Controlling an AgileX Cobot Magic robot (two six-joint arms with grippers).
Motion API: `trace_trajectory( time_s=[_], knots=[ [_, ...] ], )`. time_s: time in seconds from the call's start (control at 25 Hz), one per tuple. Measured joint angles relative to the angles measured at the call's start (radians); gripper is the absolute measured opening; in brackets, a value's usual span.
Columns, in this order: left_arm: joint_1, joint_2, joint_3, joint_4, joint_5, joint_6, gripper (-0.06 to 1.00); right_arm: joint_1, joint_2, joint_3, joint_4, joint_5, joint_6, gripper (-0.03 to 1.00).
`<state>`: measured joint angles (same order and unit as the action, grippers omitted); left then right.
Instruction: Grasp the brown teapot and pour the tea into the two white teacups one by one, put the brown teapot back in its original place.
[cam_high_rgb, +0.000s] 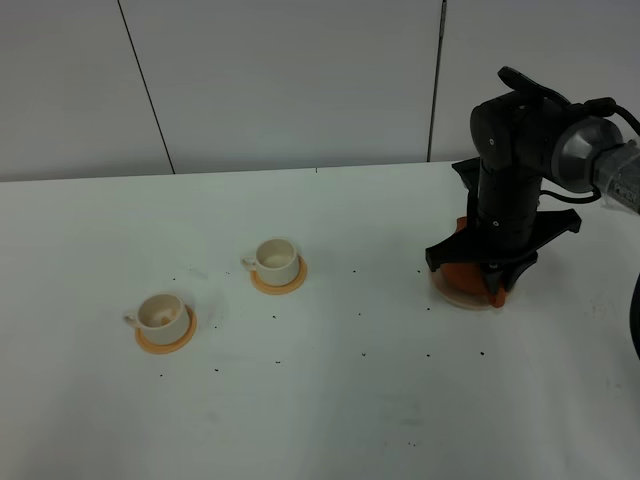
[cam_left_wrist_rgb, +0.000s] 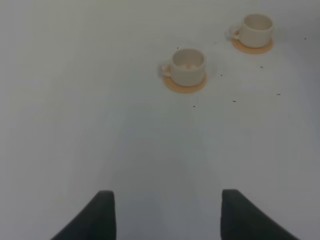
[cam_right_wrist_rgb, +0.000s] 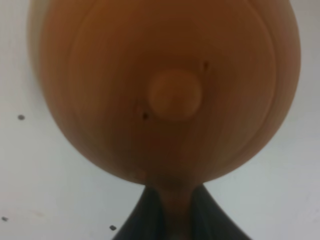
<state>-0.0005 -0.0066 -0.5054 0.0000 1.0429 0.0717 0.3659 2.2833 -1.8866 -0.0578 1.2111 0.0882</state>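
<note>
While the left gripper (cam_left_wrist_rgb: 167, 217) hangs part open and empty above the white table (cam_left_wrist_rgb: 75, 125), the right gripper (cam_right_wrist_rgb: 172, 202) pinches the loop handle (cam_right_wrist_rgb: 172, 217) of the brown teapot (cam_right_wrist_rgb: 100, 100), which sits upright on the beige coaster (cam_high_rgb: 455, 297). Only the right wrist view shows the knobbed lid (cam_right_wrist_rgb: 175, 95). Only the high view shows the coaster, with the nearer white teacup (cam_high_rgb: 275, 256) and the farther white teacup (cam_high_rgb: 162, 313) on orange saucers (cam_high_rgb: 285, 284) well apart from it. The handle points at the gripper; the spout is hidden.
</note>
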Motion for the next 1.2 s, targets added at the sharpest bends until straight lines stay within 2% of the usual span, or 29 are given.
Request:
trace_trajectory(
  time_s=[1.2],
  knots=[
    [0.000,0.000,0.000,0.000,0.000,0.000,0.53,0.000,0.000,-0.029,-0.004,-0.005,-0.012,0.09]
  ],
)
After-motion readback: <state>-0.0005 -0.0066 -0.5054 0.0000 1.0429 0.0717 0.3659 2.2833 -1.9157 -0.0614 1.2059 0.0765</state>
